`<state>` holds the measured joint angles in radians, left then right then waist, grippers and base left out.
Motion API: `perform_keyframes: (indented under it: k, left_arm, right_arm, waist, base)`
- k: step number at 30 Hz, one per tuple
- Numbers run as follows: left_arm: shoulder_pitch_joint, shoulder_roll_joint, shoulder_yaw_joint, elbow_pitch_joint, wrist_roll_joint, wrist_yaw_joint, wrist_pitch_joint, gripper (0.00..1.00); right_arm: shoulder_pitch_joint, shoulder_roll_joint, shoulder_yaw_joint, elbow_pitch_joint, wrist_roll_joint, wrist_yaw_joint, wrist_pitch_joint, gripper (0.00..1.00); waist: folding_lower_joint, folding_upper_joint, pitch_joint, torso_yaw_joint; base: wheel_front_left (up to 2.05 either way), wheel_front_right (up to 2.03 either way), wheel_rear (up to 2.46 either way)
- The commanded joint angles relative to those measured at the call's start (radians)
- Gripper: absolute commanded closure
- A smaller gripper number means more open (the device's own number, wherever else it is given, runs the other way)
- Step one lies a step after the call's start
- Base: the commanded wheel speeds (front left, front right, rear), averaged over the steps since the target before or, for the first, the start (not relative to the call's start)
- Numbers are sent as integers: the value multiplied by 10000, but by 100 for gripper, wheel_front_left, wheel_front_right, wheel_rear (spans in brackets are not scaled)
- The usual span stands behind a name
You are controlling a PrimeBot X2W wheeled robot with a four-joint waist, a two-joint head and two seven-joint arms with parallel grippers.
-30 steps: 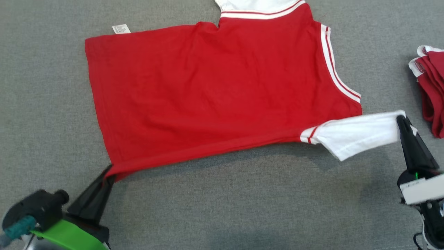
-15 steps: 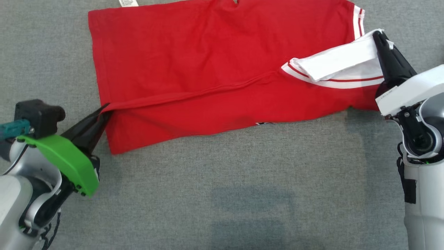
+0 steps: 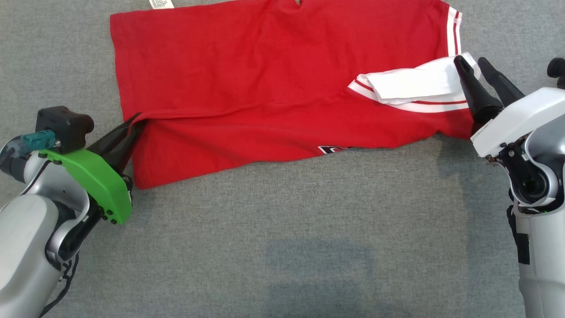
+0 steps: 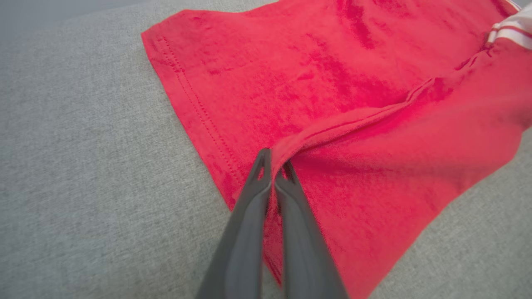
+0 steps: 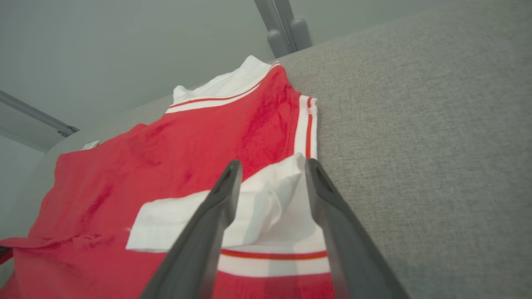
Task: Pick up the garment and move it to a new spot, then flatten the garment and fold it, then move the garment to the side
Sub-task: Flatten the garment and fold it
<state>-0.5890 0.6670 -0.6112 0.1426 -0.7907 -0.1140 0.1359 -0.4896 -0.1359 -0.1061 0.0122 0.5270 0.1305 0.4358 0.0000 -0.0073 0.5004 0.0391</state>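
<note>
A red knitted garment (image 3: 265, 66) with white sleeves and red-and-white striped trim lay spread across the upper half of the head view on a grey fabric-covered worktop (image 3: 282, 243). Its lower edge was folded up over the body, leaving a long crease running from left to right. At the left end of that crease, at the middle left of the frame, the left gripper (image 3: 134, 120) was closed tight on the doubled red hem. The left wrist view showed the same gripper (image 4: 274, 164) with its two dark fingers pressed together on the cloth where the fold met the stitched edge of the garment (image 4: 332, 83). At the upper right of the head view the right gripper (image 3: 471, 62) had its fingers spread apart and clamped nothing, its tips at the outer end of the white sleeve (image 3: 410, 84), which lay folded inward on the red body. In the right wrist view the gripper (image 5: 273, 164) stood open with the crumpled sleeve end (image 5: 166, 224) loose between and under the fingers. A small white label (image 3: 161, 3) stuck out at the garment's top edge, upper left of centre. A bright green cover (image 3: 95, 181) sat on the left arm's wrist.
</note>
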Motion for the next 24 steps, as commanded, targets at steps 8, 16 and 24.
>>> perform_keyframes:
  k: [8,16,24]
  left_arm:
    - [822,146,555,33,-940,277,-547,0]
    - [2689,870,1011,-2077,-2782,1222,783,0]
    - [2383,822,897,-2229,-3454,1657,1867,0]
  right_arm:
    - [656,-725,536,-1169,-176,3,300,0]
    - [2213,-2460,1059,-2310,-459,3,1833,0]
    - [1952,-2787,1381,-1492,-641,2,2292,0]
  waist:
    - [0,73,-443,-262]
    - [0,73,-484,-108]
    - [0,73,-267,69]
  base:
    - [0,0,0]
    - [0,0,0]
    - [0,0,0]
